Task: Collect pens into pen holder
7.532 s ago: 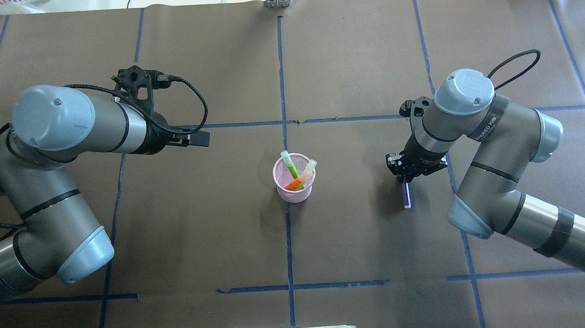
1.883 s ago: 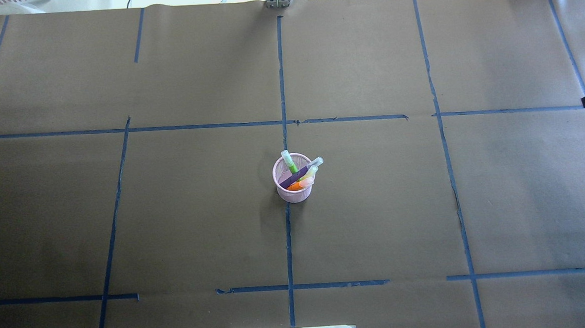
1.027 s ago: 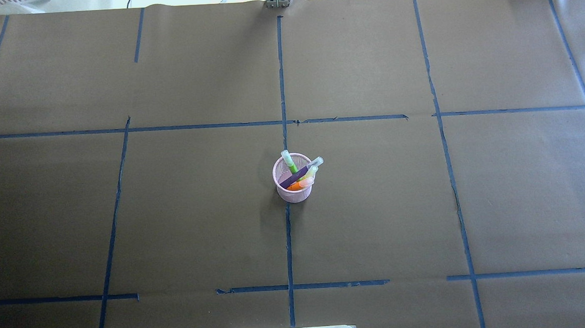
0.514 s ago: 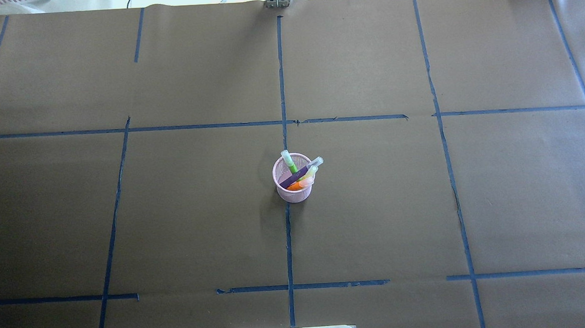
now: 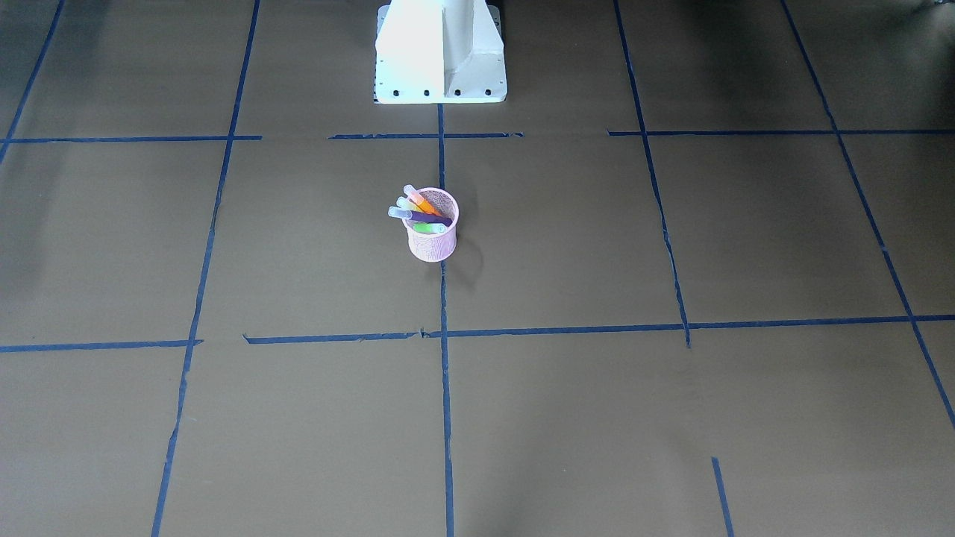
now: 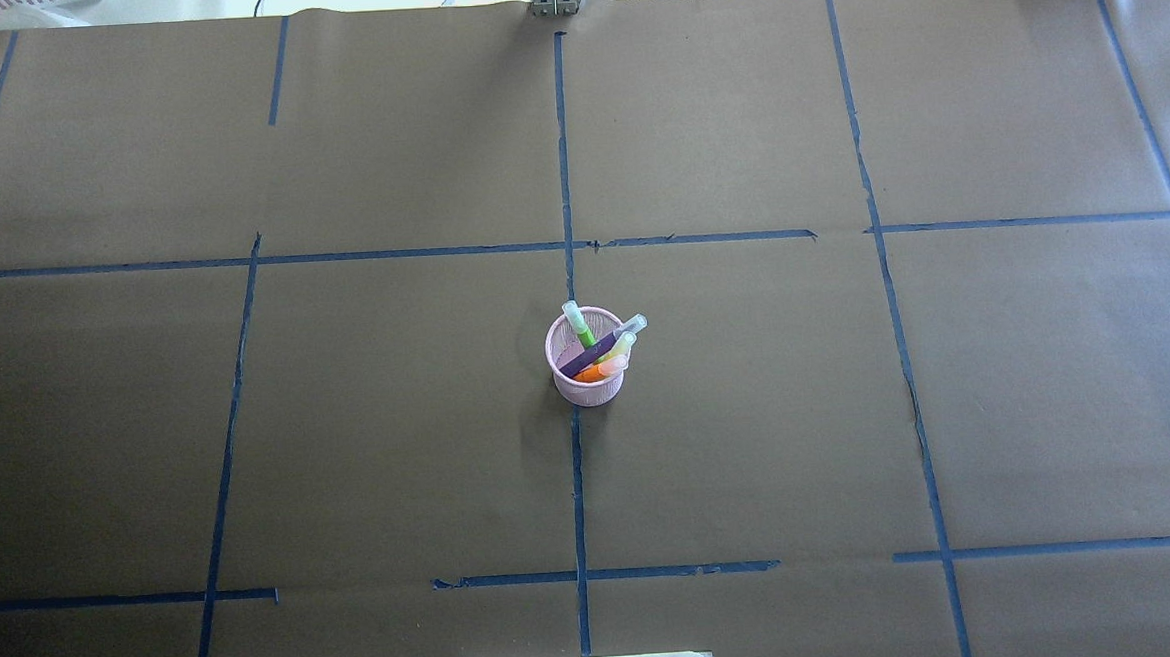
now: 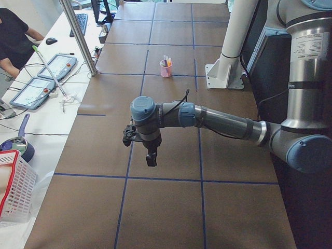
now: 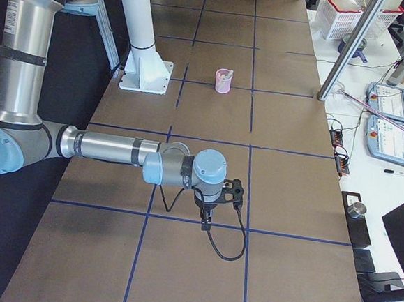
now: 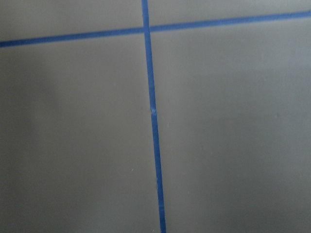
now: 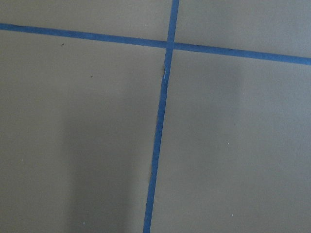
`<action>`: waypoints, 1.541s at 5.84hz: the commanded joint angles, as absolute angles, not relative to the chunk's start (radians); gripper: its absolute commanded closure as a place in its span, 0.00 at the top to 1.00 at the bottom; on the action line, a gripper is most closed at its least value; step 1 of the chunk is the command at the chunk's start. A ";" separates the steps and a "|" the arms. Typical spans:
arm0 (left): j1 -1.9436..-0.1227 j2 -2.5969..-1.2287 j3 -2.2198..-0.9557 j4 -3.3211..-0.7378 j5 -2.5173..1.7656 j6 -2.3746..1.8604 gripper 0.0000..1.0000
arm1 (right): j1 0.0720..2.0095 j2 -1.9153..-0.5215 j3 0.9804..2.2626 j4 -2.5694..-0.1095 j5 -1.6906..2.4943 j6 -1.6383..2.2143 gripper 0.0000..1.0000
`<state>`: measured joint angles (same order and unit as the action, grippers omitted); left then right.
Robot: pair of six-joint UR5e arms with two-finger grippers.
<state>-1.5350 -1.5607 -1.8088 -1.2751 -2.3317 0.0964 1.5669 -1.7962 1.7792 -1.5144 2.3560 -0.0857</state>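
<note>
I see the small pink round wire-mesh pen holder [image 6: 588,393] upright mid-table, holding the purple pen [image 6: 591,354], green pen [image 6: 579,327], orange pen [image 6: 591,374] and yellowish pen [image 6: 622,346]. Seconds ago the purple pen was in the right gripper; now both arms are gone from overhead. The left gripper [image 7: 151,159] and right gripper [image 8: 204,224] hang far from the holder, and I cannot tell their finger spread.

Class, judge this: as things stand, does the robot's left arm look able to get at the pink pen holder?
Probably yes. The pen holder stands alone on the table, pens inside, and nothing shows between it and the left gripper, which hangs far off toward one end.
</note>
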 commanded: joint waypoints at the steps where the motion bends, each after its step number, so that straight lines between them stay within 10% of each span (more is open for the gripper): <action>1: -1.536 -1.615 -1.739 -1.288 -2.327 0.104 1.00 | 1.568 -1.873 1.897 -1.572 2.358 -0.086 1.00; 9: -1.535 -1.480 -1.778 -1.427 -2.356 0.092 1.00 | 1.562 -1.825 1.878 -1.609 2.359 -0.071 1.00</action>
<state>-1.5350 -1.4844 -1.7697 -1.4198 -2.3516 0.0931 1.5632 -1.8308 1.8837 -1.6091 2.3583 -0.0709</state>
